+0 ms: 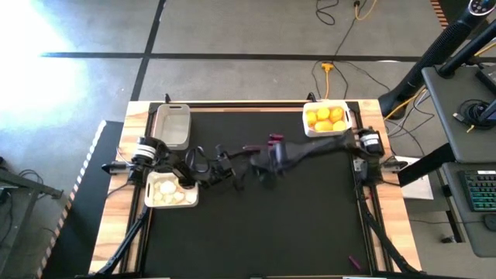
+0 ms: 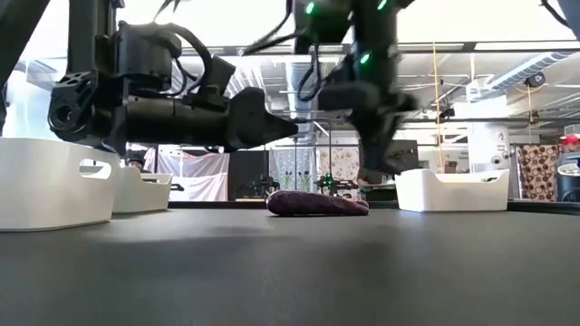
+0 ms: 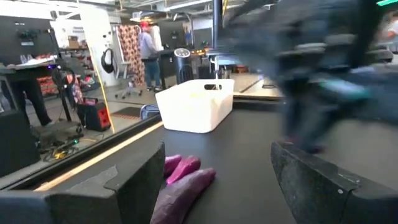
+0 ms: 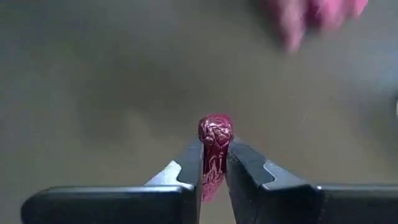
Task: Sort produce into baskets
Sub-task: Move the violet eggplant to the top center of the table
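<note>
Looks like a robotics lab or workshop, not anyone's home. The floor (image 1: 232,31) is bare polished concrete with dark tape lines, and a yellow cable (image 1: 329,70) trails across it. The low view shows exposed ceiling ducts (image 2: 535,63) and strip lights. A person (image 3: 148,50) stands back among benches, and a side desk (image 1: 465,101) with a keyboard (image 1: 480,190) sits next to the black-topped work table (image 1: 256,225).
</note>
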Available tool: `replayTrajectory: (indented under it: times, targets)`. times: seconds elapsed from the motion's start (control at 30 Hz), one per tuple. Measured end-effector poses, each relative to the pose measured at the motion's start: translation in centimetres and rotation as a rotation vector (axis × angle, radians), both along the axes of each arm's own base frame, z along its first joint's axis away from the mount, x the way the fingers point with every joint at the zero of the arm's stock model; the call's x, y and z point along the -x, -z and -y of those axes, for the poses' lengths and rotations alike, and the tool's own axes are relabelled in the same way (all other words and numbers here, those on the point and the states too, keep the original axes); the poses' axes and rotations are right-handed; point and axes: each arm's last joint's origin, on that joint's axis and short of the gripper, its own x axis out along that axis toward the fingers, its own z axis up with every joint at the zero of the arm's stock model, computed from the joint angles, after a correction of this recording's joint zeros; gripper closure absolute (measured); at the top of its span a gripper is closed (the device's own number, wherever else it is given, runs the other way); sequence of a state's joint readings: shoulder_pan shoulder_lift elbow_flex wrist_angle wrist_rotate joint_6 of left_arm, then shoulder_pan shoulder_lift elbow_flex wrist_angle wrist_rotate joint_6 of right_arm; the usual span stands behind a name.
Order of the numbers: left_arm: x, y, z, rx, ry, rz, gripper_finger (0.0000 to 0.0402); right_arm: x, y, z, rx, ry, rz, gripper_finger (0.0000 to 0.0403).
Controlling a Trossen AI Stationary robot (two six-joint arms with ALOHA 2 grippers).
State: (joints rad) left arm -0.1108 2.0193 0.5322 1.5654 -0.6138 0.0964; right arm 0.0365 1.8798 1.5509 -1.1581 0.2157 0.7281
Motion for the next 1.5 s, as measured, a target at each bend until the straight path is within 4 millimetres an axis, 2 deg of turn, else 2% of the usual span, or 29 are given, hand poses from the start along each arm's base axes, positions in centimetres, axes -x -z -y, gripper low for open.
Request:
replayTrajectory:
  times: [0.2, 0.33, 0.47, 0.73, 0.9, 1.07, 1.23, 1.37, 1.5]
  targets:
    - [0.3, 0.1, -0.1, -0.004, -0.009, -0.006, 0.0125, -1.3, 0.3, 7.6, 0.106, -0.098, 0.124, 0.0353]
    - [0.3, 0.0, -0.1, -0.022, -0.011, -0.015, 0.0125, -1.8, 0.0, 11.0, 0.163, -0.167, 0.195, 0.0348]
    - [0.4, 0.1, -0.2, -0.027, -0.012, -0.023, 0.0125, -1.5, 0.0, 12.8, 0.186, -0.197, 0.196, 0.0340]
    - [0.4, 0.1, -0.2, -0.026, -0.013, -0.022, 0.0125, -0.3, 1.7, 14.2, 0.181, -0.210, 0.140, 0.0314]
    - [0.4, 0.1, -0.2, -0.025, -0.013, -0.021, 0.0125, 0.1, 3.0, 14.3, 0.213, -0.211, 0.134, 0.0299]
    - [0.4, 0.1, -0.2, -0.024, -0.013, -0.020, 0.0125, 0.1, 3.2, 14.3, 0.223, -0.205, 0.130, 0.0275]
    - [0.4, 0.1, -0.2, -0.024, -0.013, -0.020, 0.0125, 0.3, 1.4, 13.1, 0.084, -0.159, 0.103, 0.0253]
    - [0.4, 0.1, -0.2, -0.025, -0.013, -0.021, 0.0125, 1.0, 0.2, 9.8, -0.088, -0.107, 0.010, 0.0246]
    - [0.4, 0.1, -0.2, -0.026, -0.013, -0.021, 0.0125, 2.1, 0.1, 3.8, -0.195, -0.101, -0.173, 0.0246]
